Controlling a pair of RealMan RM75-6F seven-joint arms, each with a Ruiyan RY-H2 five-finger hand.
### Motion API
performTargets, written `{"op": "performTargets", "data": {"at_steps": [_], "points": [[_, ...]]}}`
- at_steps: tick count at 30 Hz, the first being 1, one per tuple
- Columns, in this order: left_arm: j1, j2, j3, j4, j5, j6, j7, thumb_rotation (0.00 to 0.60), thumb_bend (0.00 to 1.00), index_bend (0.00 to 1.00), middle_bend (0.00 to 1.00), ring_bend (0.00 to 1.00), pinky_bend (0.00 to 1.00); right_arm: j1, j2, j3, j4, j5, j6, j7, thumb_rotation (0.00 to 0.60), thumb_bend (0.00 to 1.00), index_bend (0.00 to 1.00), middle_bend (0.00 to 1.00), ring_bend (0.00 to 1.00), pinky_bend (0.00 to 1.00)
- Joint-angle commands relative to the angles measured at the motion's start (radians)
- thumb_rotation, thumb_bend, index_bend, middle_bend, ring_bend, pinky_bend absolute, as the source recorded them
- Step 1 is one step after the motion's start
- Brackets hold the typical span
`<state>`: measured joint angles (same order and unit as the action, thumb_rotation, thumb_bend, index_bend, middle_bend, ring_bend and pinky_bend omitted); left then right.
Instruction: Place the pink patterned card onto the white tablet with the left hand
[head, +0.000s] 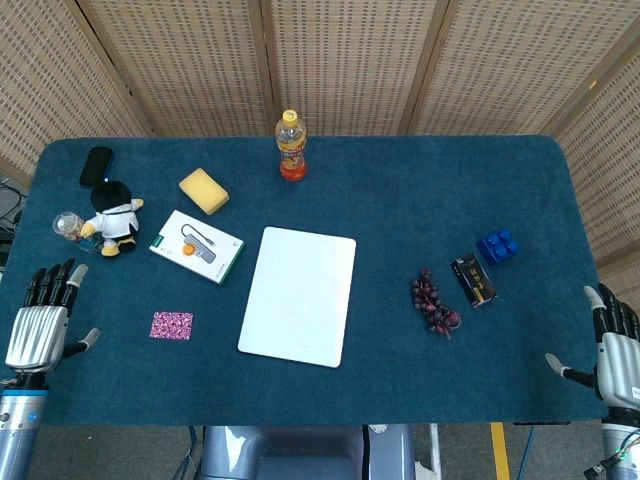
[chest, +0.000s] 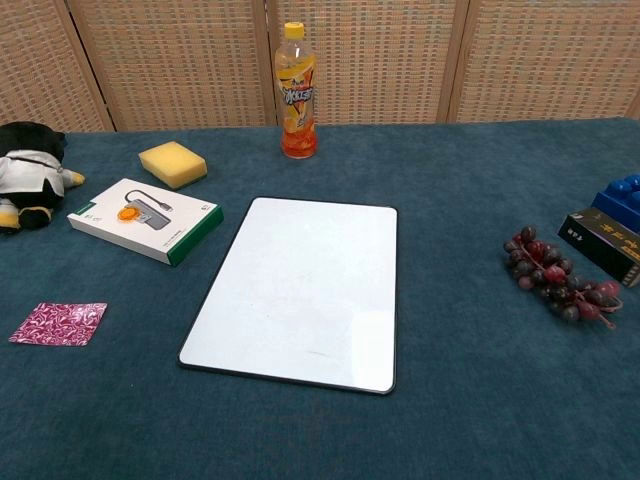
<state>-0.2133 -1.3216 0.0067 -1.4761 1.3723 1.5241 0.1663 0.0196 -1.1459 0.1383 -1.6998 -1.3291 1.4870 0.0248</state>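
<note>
One pink patterned card (head: 171, 325), a small flat rectangle with a swirled magenta print, lies on the blue felt-like worktop (head: 400, 190) just left of the single white tablet (head: 299, 295), apart from it and near the left robot hand (head: 40, 322), which hovers at the worktop's near left corner with fingers spread and holding nothing. Beyond the card sit one white-and-green box (head: 197, 246), one yellow sponge (head: 203, 190), one plush toy (head: 113, 218) and one orange drink bottle (head: 291, 146), whose label is too blurred to read. Right of the tablet are one bunch of dark grapes (head: 434, 303), one black packet (head: 473, 280) and one blue block (head: 498, 246), while the right robot hand (head: 617, 350) hovers empty at the right edge, seemingly open.
</note>
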Motion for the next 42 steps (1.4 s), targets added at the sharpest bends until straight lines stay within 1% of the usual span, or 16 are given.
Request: {"op": "performTargets", "data": {"at_steps": [1,8,10,12,15,17,20,22,28,31,42], "points": [[0.011,-0.017,-0.016,0.023,0.008,0.002,-0.004,0.6,0.0,0.0,0.0,0.0,0.0,-0.001,0.0,0.0,0.0,0.0,0.001,0.0,0.6,0.05,0.04,0.02,0.0,0.0],[0.012,-0.007,-0.017,0.004,0.016,-0.032,-0.017,0.6,0.0,0.0,0.0,0.0,0.0,-0.001,-0.001,0.0,0.002,-0.001,0.002,0.002,0.6,0.05,0.04,0.02,0.0,0.0],[0.007,-0.001,-0.016,-0.012,0.014,-0.053,-0.02,0.6,0.0,0.0,0.0,0.0,0.0,-0.001,-0.001,0.0,0.002,-0.001,0.001,0.002,0.6,0.05,0.04,0.02,0.0,0.0],[-0.007,0.011,-0.012,-0.047,0.006,-0.1,-0.02,0.6,0.0,0.0,0.0,0.0,0.0,0.0,-0.001,0.0,0.001,-0.001,0.0,0.0,0.6,0.05,0.04,0.02,0.0,0.0],[-0.042,0.026,-0.015,-0.1,-0.017,-0.19,-0.013,0.6,0.01,0.06,0.0,0.0,0.0,0.0,0.0,0.001,-0.002,0.001,-0.002,0.0,0.6,0.05,0.04,0.02,0.0,0.0],[-0.064,0.026,-0.019,-0.122,-0.042,-0.249,-0.005,0.6,0.06,0.13,0.0,0.0,0.0,0.0,0.001,0.001,-0.001,0.002,-0.002,0.001,0.6,0.05,0.04,0.02,0.0,0.0],[-0.093,0.011,-0.026,-0.136,-0.087,-0.321,0.031,0.6,0.15,0.26,0.0,0.0,0.0,0.0,0.002,0.001,-0.001,0.003,-0.004,0.005,0.6,0.05,0.04,0.02,0.0,0.0],[-0.106,-0.006,-0.034,-0.135,-0.116,-0.347,0.054,0.6,0.17,0.3,0.0,0.0,0.0,0.001,0.002,0.001,-0.001,0.002,-0.005,0.007,0.6,0.05,0.04,0.02,0.0,0.0],[-0.123,-0.052,-0.056,-0.12,-0.193,-0.382,0.107,0.6,0.18,0.3,0.0,0.0,0.0,0.001,0.005,0.0,-0.001,0.002,-0.008,0.013,0.6,0.05,0.04,0.02,0.0,0.0],[-0.132,-0.065,-0.058,-0.119,-0.221,-0.407,0.119,0.6,0.18,0.3,0.0,0.0,0.0,0.001,0.005,0.0,-0.001,0.002,-0.009,0.014,0.6,0.05,0.04,0.02,0.0,0.0],[-0.162,-0.112,-0.074,-0.086,-0.3,-0.453,0.166,0.6,0.19,0.3,0.0,0.0,0.0,0.001,0.005,0.0,-0.001,0.001,-0.009,0.015,0.6,0.05,0.04,0.02,0.0,0.0]]}}
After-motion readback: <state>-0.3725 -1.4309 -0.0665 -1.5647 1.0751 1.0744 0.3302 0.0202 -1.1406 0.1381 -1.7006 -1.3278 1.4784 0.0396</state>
